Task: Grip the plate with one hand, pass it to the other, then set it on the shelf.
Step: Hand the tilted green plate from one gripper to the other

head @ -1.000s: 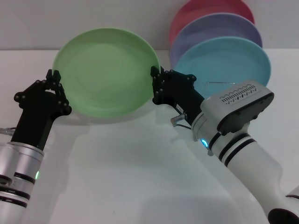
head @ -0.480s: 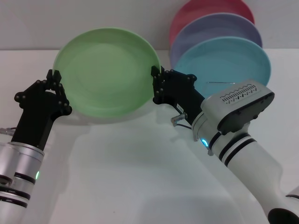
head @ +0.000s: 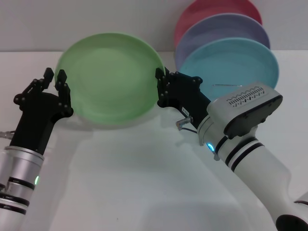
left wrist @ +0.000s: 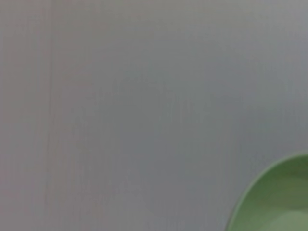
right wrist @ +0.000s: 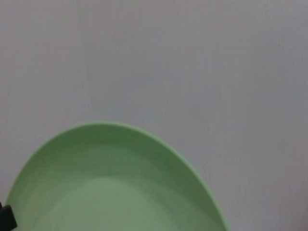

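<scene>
Tilting above the white table, the round matte light-green plate is clamped at its rim by the right gripper; the left gripper is spread beside it.

1. a plain white tabletop fills the foreground.
2. a pale grey, unmarked wall rises behind it, meeting the table along a straight horizontal edge.
3. soft, even light casts faint shadows on the table.

left gripper fingers parted, right gripper clamped
</scene>
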You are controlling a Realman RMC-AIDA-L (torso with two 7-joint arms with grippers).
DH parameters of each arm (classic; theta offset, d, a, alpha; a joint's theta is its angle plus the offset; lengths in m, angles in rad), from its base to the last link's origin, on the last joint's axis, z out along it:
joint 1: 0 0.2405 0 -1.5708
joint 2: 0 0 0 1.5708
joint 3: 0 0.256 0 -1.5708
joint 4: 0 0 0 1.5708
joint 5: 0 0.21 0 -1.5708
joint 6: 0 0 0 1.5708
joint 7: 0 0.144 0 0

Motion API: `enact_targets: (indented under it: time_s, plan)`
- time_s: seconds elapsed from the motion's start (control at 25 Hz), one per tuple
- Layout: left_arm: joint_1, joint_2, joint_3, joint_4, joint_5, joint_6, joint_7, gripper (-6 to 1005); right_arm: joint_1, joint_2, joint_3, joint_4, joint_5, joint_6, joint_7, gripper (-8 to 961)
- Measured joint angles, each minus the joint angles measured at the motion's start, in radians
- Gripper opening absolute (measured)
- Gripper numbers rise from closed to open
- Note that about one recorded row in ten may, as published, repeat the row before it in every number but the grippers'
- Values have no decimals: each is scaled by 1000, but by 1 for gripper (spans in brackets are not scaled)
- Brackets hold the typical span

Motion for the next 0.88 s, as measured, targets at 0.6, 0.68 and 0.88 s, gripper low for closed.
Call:
enact_targets:
  time_s: [0.6, 0.68, 0.88]
  plan:
    - [44, 9, -34, 26, 40, 196, -178, 666, 2, 0, 3, -2, -2, -4, -6, 30]
    - [49, 11, -111, 86, 38, 241, -346, 679, 1, 0, 3, -2, -7, -28, -7, 30]
    - [23, 14, -208, 201, 36, 240, -555, 713, -27, -6, -12, 16, -24, -136, -9, 29]
